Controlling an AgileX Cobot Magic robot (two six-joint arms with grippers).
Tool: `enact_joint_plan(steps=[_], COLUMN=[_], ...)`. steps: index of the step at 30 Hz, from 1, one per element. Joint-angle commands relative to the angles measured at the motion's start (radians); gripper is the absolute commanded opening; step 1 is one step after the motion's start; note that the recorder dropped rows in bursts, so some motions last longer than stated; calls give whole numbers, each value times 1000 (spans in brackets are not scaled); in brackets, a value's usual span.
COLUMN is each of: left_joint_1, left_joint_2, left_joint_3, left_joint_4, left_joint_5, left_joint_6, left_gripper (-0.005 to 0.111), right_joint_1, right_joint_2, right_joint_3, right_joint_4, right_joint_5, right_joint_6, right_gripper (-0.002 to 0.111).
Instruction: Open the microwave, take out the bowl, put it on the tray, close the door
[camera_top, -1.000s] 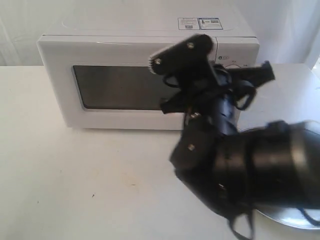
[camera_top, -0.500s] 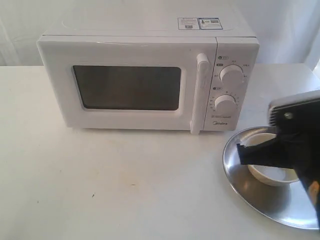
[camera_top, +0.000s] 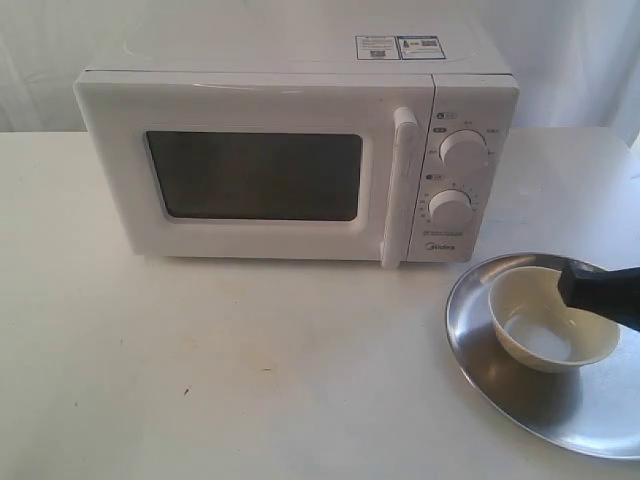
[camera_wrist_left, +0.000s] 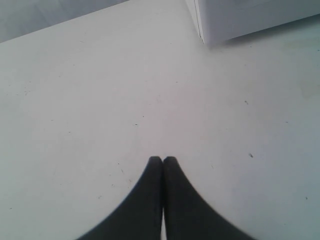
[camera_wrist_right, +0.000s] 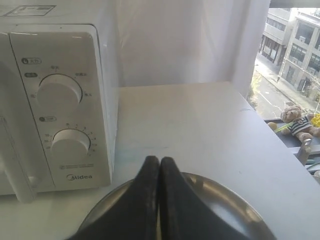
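Right gripper (camera_wrist_right: 154, 160), pinched shut on nothing, is hanging just right of the bowl (camera_top: 545, 325) sitting on the tray (camera_top: 520, 405); left gripper (camera_wrist_left: 162, 160), likewise clenched, is hovering over the table (camera_wrist_left: 100, 100) well in front of the microwave (camera_wrist_left: 250, 15).

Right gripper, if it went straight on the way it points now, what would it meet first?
Likely the table just beyond the far rim of the tray, though depth is unclear. The shut right gripper aims past the side of the microwave, not at it.
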Motion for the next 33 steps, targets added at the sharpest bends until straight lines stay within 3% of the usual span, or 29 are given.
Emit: enact_joint_plan(steps=[1,5,9,14,16,20,27,33], left_joint_1=[-4,-4,-4,-4,-4,-4,-4,-4], left_joint_2=[-3,-3,-3,-3,-3,-3,-3,-3], left_joint_3=[2,2,2,2,2,2,2,2], left_joint_4=[-4,-4,-4,-4,-4,-4,-4,-4], left_joint_5=[0,0,0,0,0,0,0,0], left_joint_6=[-3,-3,-3,-3,-3,-3,-3,-3], left_gripper=[0,0,0,0,0,0,0,0], right_joint_1=[4,-62,-237,-526,-635,-780,-948,-950], right_joint_2=[-8,-90,-231,-439,-514,-619,-790,-857], right_joint_3=[5,5,5,49,102,184,328,328], right_joint_4=[2,54,202,659,764,986,1135,1145], right_joint_5=[11,-16,-503,-1069,-1249,-1427,-1513,-1093], right_joint_6=[-12,-12,-11,-9,-9,-9,-9,-8], right_gripper=[0,0,0,0,0,0,0,0])
